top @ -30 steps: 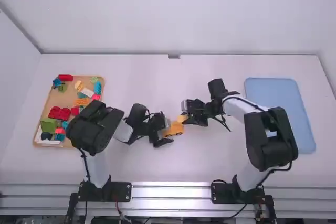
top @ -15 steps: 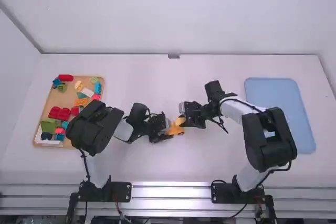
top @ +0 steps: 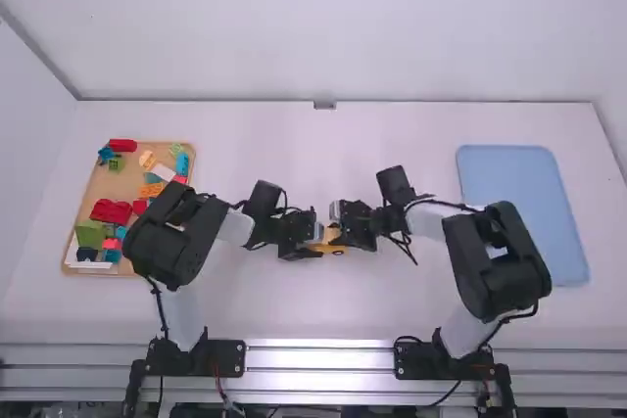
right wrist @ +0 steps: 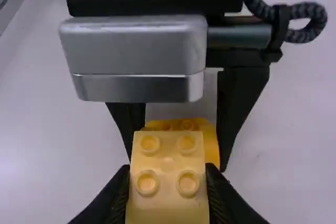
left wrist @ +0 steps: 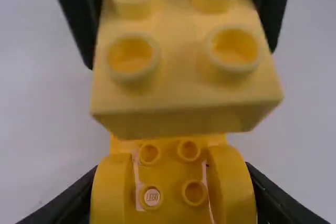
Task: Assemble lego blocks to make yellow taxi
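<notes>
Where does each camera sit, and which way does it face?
High view: above and behind the left arm and right arm, facing forward and down onto the table; both show.
Left wrist view: on that wrist, looking along the left gripper at the car; its fingertips show.
Right wrist view: on that wrist, looking along the right gripper at the block; its fingertips show.
Both wrist views share car and block.

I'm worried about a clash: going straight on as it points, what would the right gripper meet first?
Leading with its pale yellow block, the right gripper would probably meet the darker yellow piece held by the left gripper; the gap's depth is unclear.
</notes>
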`<state>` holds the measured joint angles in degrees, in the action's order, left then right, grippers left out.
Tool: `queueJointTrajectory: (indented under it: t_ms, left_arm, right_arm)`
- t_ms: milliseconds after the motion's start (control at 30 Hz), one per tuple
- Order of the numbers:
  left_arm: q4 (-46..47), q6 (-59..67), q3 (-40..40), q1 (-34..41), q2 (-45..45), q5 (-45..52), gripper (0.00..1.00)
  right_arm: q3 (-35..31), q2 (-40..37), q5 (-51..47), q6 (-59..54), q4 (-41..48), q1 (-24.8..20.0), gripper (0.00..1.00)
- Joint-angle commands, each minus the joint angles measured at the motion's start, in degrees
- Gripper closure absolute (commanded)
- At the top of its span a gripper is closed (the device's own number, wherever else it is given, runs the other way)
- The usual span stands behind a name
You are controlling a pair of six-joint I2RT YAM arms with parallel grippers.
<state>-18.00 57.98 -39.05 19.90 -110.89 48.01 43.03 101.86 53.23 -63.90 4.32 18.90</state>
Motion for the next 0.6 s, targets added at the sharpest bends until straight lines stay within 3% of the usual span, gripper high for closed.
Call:
queueJointTrajectory:
  t_ms: [0,200,567]
  left_arm:
    - [0.6,1.9,-0.2,0.0,-0.8,0.5,0.63]
    - [0.5,1.9,0.2,-0.1,-0.8,1.1,0.6]
    - [1.7,1.9,0.3,-0.3,-0.8,3.6,0.58]
  right_arm:
    - [-2.5,-1.1,0.7,3.5,-2.0,-0.8,0.93]
    - [-7.8,-1.1,0.3,8.3,-12.2,-1.3,0.93]
    - [-9.0,-1.0,-4.7,8.4,-13.4,-1.9,0.96]
